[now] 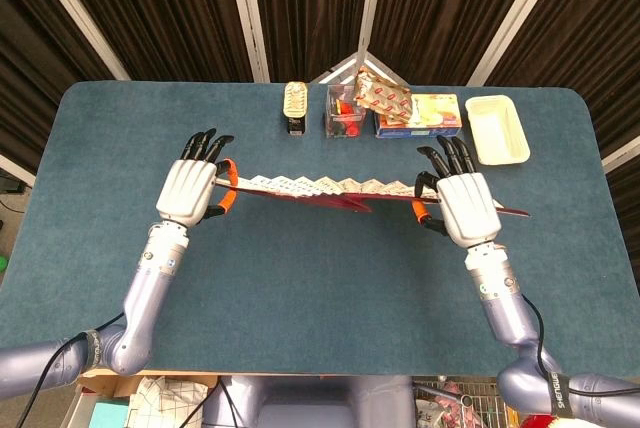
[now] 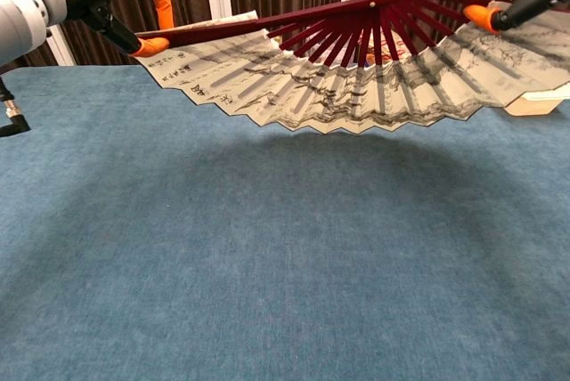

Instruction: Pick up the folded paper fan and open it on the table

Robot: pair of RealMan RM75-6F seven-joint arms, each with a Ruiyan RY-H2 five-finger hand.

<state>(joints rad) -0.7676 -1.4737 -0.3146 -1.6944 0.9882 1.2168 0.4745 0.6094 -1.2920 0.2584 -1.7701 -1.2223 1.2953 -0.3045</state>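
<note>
The paper fan [image 1: 318, 188] is spread wide open, with dark red ribs and cream pleated paper [image 2: 356, 83] printed with ink drawings. It hangs level above the blue table [image 1: 300, 278], clear of the cloth. My left hand [image 1: 190, 190] pinches the fan's left outer rib with orange-tipped fingers [image 2: 147, 44]. My right hand [image 1: 468, 206] pinches the right outer rib, its orange fingertip [image 2: 481, 14] showing at the top right of the chest view. The rib's end [image 1: 515, 213] sticks out past my right hand.
Along the table's far edge stand a small dark can [image 1: 294, 108], a clear container [image 1: 345, 113], snack packets [image 1: 385, 98], a flat printed box [image 1: 430, 113] and a cream tray [image 1: 497, 130]. Dark curtains hang behind.
</note>
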